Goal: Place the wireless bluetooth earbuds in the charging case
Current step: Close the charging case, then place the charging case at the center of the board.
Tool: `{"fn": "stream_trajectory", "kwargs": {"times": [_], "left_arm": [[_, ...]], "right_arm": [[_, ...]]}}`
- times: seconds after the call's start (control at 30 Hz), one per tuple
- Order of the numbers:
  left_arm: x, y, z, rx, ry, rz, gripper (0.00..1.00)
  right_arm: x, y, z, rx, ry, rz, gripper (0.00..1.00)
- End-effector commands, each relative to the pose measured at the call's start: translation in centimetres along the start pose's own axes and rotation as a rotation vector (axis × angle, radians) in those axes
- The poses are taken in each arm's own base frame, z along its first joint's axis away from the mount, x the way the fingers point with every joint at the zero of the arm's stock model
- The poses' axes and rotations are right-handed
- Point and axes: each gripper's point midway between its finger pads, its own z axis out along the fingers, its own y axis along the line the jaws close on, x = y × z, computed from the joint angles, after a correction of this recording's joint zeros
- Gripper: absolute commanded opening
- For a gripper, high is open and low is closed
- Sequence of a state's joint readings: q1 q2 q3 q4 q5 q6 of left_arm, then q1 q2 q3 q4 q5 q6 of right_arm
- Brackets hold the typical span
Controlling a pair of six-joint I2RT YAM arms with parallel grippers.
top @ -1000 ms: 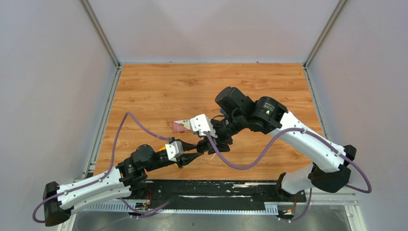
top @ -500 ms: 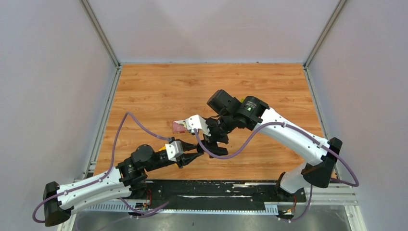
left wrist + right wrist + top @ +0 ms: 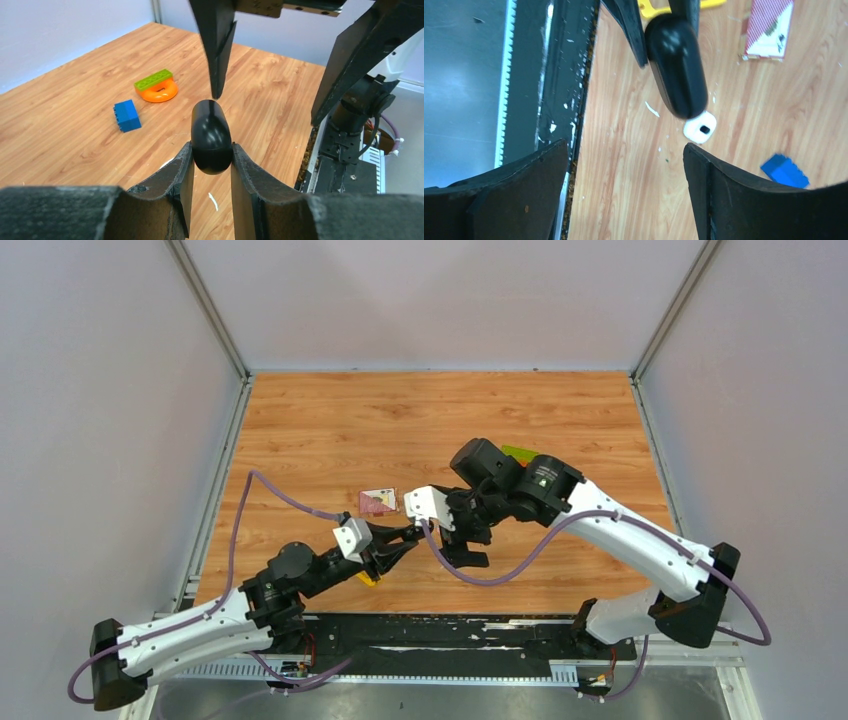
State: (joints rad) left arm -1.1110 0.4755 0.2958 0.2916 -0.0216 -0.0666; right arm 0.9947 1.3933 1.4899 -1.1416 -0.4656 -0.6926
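My left gripper (image 3: 211,150) is shut on a glossy black capsule-shaped charging case (image 3: 211,132), lid closed, held above the table near its front edge. The case (image 3: 676,70) also shows in the right wrist view, pointing toward that camera. My right gripper (image 3: 625,150) stands open and empty just beyond the case's free end, one finger (image 3: 216,50) hanging right over it. In the top view the two grippers (image 3: 400,545) (image 3: 462,545) meet at the table's front centre. A small white rounded piece with a dark hole (image 3: 700,127) lies under the case. No earbuds show plainly.
A blue block (image 3: 126,115) and a green brick (image 3: 154,80) on an orange ring (image 3: 159,92) lie further back. A red patterned card pack (image 3: 377,502) and a flat yellow piece (image 3: 366,578) lie near the left gripper. The black rail (image 3: 569,75) runs along the table's front edge.
The right gripper has opened wide and drawn back a little to the right. The left gripper, still shut on the case, has shifted slightly toward the back of the table, uncovering the yellow piece.
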Motion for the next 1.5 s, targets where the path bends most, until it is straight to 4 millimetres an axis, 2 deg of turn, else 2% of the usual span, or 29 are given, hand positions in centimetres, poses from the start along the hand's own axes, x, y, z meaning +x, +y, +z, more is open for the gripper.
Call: {"fn": "stream_trajectory", "kwargs": {"times": [0.0, 0.1, 0.23, 0.3, 0.47, 0.57, 0.63, 0.7, 0.8, 0.97, 1.23, 1.47], "left_arm": [[-0.5, 0.1, 0.6, -0.019, -0.031, -0.052, 0.00], [0.6, 0.2, 1.1, -0.037, 0.000, -0.100, 0.00], [3.3, 1.3, 2.0, -0.145, 0.079, -0.242, 0.00], [4.5, 1.8, 2.3, -0.210, 0.103, -0.347, 0.00], [6.6, 0.7, 3.9, -0.218, 0.081, -0.623, 0.00], [9.6, 0.6, 4.8, -0.284, 0.143, -0.787, 0.05], [11.9, 0.1, 5.5, -0.315, 0.220, -0.852, 0.07], [13.3, -0.4, 6.5, -0.317, 0.279, -0.875, 0.10], [14.4, -0.4, 7.6, -0.349, 0.321, -0.889, 0.13], [15.0, -0.5, 8.7, -0.361, 0.331, -0.911, 0.16], [17.2, 0.3, 7.3, -0.442, 0.388, -0.989, 0.35], [17.5, 1.2, 5.6, -0.527, 0.456, -0.943, 0.49]], "right_arm": [[1.4, -3.3, -2.2, 0.212, 0.024, 0.023, 0.85], [3.4, -6.1, -3.8, 0.271, 0.007, 0.158, 0.85], [6.1, -8.8, -6.6, 0.336, -0.070, 0.337, 0.85], [7.2, -9.0, -7.4, 0.364, -0.083, 0.365, 0.85], [9.1, -8.1, -8.7, 0.417, -0.115, 0.403, 0.86], [10.1, -7.3, -8.8, 0.425, -0.115, 0.425, 0.86], [10.3, -6.7, -8.8, 0.424, -0.116, 0.433, 0.86], [10.2, -6.4, -8.9, 0.421, -0.123, 0.435, 0.86], [10.0, -6.3, -9.3, 0.429, -0.136, 0.436, 0.86], [10.1, -6.0, -9.4, 0.429, -0.150, 0.448, 0.86], [10.5, -5.8, -9.5, 0.429, -0.158, 0.470, 0.86], [10.4, -6.0, -9.7, 0.429, -0.159, 0.479, 0.86]]}}
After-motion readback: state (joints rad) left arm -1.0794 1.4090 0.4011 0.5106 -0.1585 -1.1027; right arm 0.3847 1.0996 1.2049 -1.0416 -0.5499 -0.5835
